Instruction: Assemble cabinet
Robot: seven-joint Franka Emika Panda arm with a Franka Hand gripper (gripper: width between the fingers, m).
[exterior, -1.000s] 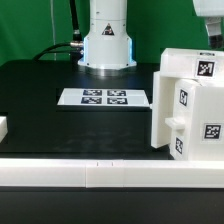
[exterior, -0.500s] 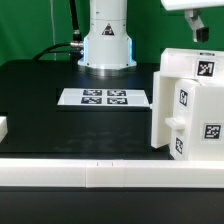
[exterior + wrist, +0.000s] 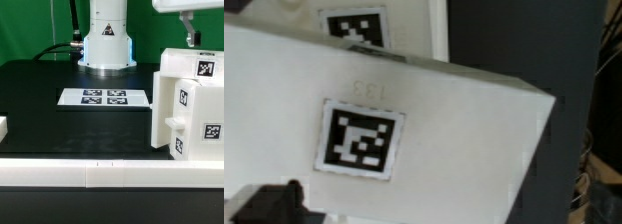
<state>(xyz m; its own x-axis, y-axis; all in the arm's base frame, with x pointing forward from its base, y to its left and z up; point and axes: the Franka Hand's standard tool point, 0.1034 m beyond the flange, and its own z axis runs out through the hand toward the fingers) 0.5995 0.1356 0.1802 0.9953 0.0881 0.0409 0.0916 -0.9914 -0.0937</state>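
- The cabinet (image 3: 188, 103) stands at the near edge of the black surface (image 3: 45, 95), on the exterior view's right; a hard push from above can tip or slide it.
- The pincer (image 3: 190, 38) hangs just above it, holding nothing; it is fully open.
- The marker board (image 3: 104, 97) lies behind, then a green wall (image 3: 30, 25).

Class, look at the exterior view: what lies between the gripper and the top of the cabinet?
Nothing. In the exterior view the gripper hangs just above the cabinet, with only bare green background between.
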